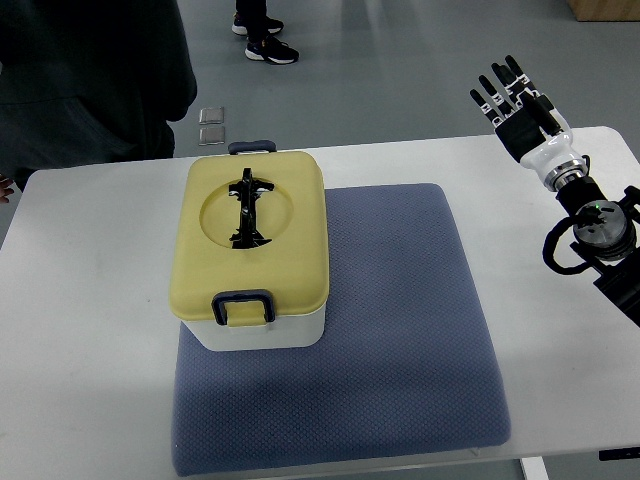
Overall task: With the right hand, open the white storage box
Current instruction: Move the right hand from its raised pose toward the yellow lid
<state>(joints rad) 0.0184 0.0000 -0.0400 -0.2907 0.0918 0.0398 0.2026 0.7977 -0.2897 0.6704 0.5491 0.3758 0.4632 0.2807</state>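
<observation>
A white storage box [262,332] with a pale yellow lid [255,235] stands on the left part of a blue-grey mat [400,330]. The lid is down; a dark latch [244,306] sits at its near edge, another dark latch [251,147] at its far edge, and a black handle [248,208] lies folded in a round recess on top. My right hand [510,95] hovers over the table's far right corner, well away from the box, fingers spread and holding nothing. The left arm does not show.
The white table [90,300] runs to all sides of the mat. A person in dark clothing [90,70] stands at the far left edge, and another person's shoes [265,38] show on the grey floor behind. Two small square tiles [211,125] lie on the floor.
</observation>
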